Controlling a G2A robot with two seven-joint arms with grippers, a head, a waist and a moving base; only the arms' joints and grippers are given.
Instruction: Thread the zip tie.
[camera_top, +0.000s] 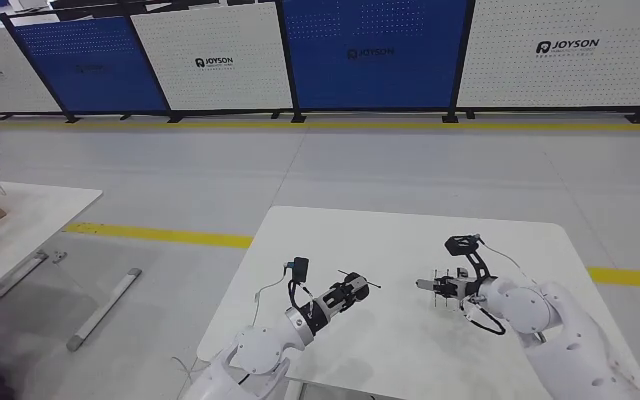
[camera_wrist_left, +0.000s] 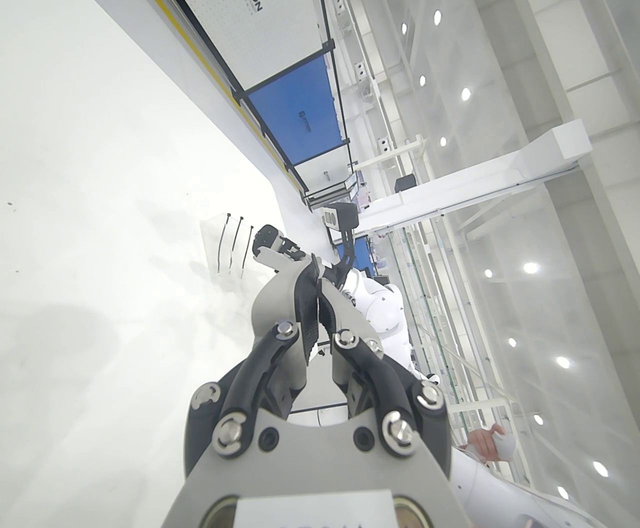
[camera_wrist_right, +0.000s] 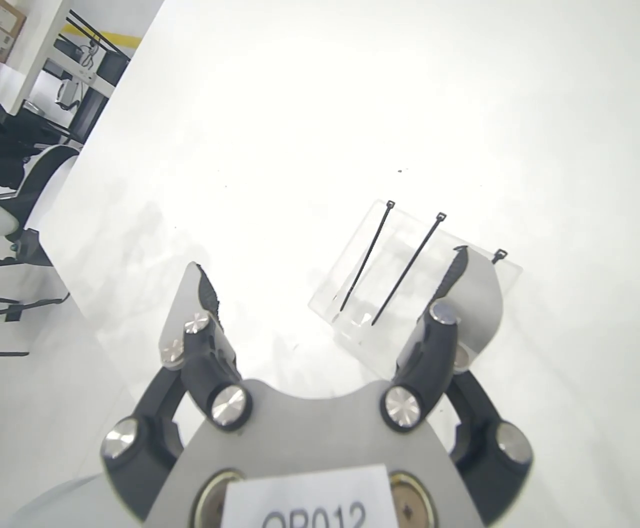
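Our left pincer (camera_wrist_left: 316, 272) clenches a light, springy zip tie (camera_top: 372, 284); our right pincer (camera_wrist_right: 330, 259) hangs released; we judge its tail the best hold.

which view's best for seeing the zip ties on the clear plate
Right wrist view: the three zip ties lie close on the clear plate, one partly behind the right gripper. Left wrist view shows them small and far; top view, barely, under that gripper.

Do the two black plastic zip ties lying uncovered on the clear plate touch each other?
Apart. The right wrist view shows one black plastic zip tie and its neighbour with bare clear plate between them end to end.
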